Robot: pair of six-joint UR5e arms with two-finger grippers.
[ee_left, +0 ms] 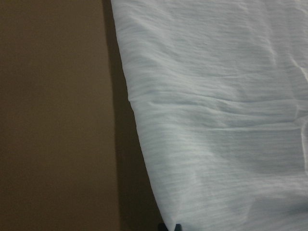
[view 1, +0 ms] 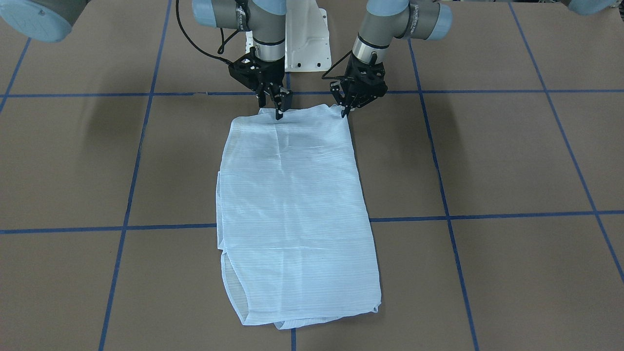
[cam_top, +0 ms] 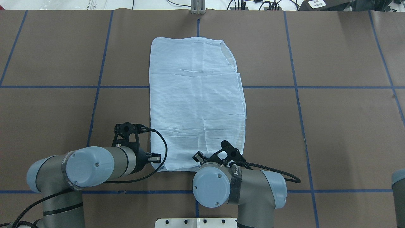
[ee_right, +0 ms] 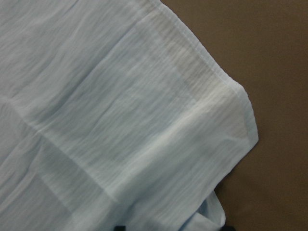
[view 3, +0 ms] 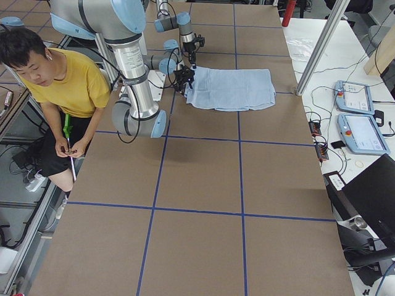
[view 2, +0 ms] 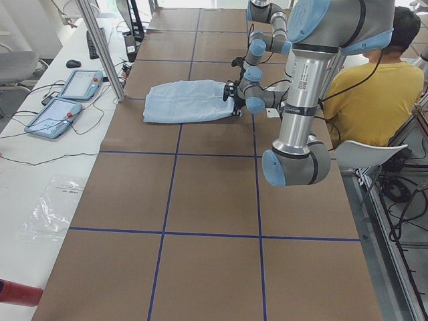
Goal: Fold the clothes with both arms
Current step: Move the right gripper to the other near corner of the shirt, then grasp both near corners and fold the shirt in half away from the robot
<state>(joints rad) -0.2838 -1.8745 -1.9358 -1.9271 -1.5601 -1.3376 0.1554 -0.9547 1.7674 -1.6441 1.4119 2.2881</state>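
Note:
The light blue striped shirt [view 1: 292, 204] lies folded into a long rectangle on the brown table, also in the overhead view [cam_top: 196, 104]. Both grippers are at its edge nearest the robot. My left gripper [view 1: 345, 114] is at one near corner, its fingers pinched together on the shirt's edge; the left wrist view shows the cloth [ee_left: 216, 120] drawn to the closed tips [ee_left: 172, 227]. My right gripper [view 1: 279, 113] stands over the other end of that edge, fingers apart. In the right wrist view its tips [ee_right: 172, 228] straddle the cloth [ee_right: 120, 120].
The white pedestal base [view 1: 306, 39] stands just behind the grippers. A person in a yellow shirt [view 3: 68, 80] sits beside the robot. Two control tablets [view 3: 358, 117] and a metal post [view 3: 315, 49] are on the far side table. Blue tape lines [view 1: 487, 214] cross the table.

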